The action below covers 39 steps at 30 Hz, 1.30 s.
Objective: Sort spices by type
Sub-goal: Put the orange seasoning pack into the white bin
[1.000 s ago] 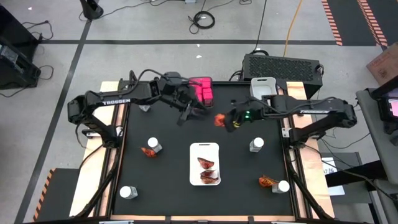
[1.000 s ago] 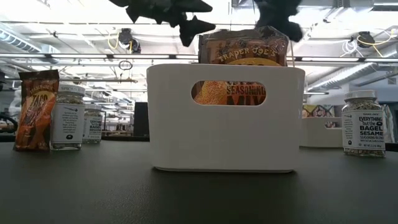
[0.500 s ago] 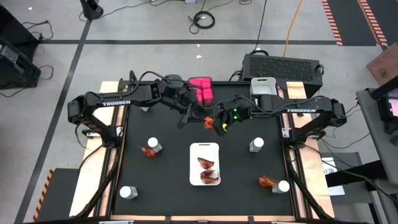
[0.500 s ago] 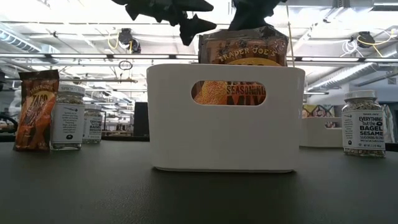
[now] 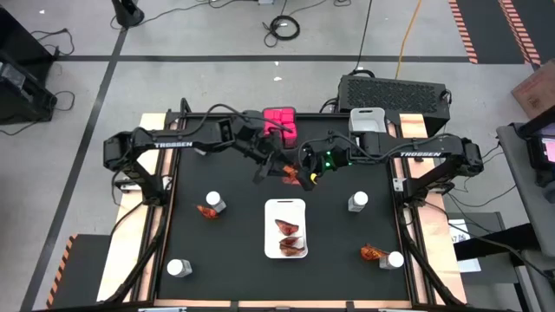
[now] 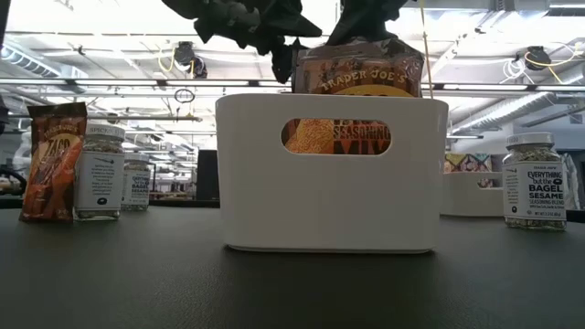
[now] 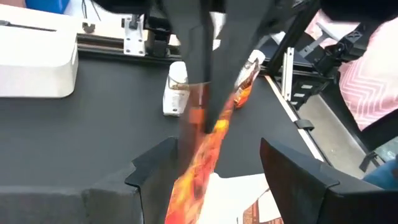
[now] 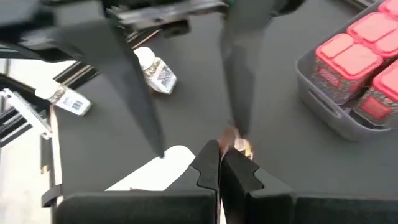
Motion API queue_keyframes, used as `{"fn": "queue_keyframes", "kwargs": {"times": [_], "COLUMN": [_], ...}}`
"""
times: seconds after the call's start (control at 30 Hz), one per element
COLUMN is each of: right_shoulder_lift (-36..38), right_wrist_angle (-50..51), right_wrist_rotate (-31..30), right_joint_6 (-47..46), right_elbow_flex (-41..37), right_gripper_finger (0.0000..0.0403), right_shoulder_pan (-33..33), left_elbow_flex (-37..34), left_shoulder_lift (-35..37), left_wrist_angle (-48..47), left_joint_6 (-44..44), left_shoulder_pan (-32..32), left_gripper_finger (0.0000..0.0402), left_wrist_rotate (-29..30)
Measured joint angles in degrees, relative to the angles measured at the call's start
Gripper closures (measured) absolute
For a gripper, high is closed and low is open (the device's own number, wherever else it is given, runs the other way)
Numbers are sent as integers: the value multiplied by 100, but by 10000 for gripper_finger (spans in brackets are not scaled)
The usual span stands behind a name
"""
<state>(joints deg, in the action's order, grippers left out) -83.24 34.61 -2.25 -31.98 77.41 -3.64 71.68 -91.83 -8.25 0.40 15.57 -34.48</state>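
A: Above the white tray (image 5: 285, 208), what is going on?

B: Just beyond it, the left gripper (image 5: 270, 166) hangs with jaws spread on either side of a red-orange packet (image 5: 293, 173). The right gripper (image 5: 303, 174) has its jaws pressed together, pinching that packet.

A: And the rest?

B: Two packets (image 5: 290, 237) lie in the tray; pink boxes (image 5: 281, 123) sit in a grey bin (image 8: 323, 112) beyond it.

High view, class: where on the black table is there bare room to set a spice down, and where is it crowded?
Free: the stretch between the white tray and the left-side jar, and the strip right of the tray toward the right jar. Crowded: behind the tray, where both grippers meet at a packet beside the pink boxes.
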Motion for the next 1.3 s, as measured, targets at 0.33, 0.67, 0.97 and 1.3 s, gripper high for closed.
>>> {"fn": "queue_keyframes", "kwargs": {"times": [0.33,0.67,0.97,1.3], "right_shoulder_lift": [0,2,4,22], "right_wrist_angle": [-18,-31,-322,-326], "right_wrist_rotate": [449,322,251,292], "right_joint_6": [126,198,266,182], "right_elbow_flex": [0,0,0,4], "right_gripper_finger": [403,403,403,403], "right_shoulder_pan": [25,22,24,31], "left_elbow_flex": [-1,0,0,-4], "left_shoulder_lift": [-47,-46,-87,-89], "left_wrist_angle": [84,183,226,343], "left_joint_6": [19,0,36,144], "left_shoulder_pan": [117,-74,-109,-105], "left_gripper_finger": [169,170,247,395], "left_wrist_rotate": [-3,-260,-273,-411]}}
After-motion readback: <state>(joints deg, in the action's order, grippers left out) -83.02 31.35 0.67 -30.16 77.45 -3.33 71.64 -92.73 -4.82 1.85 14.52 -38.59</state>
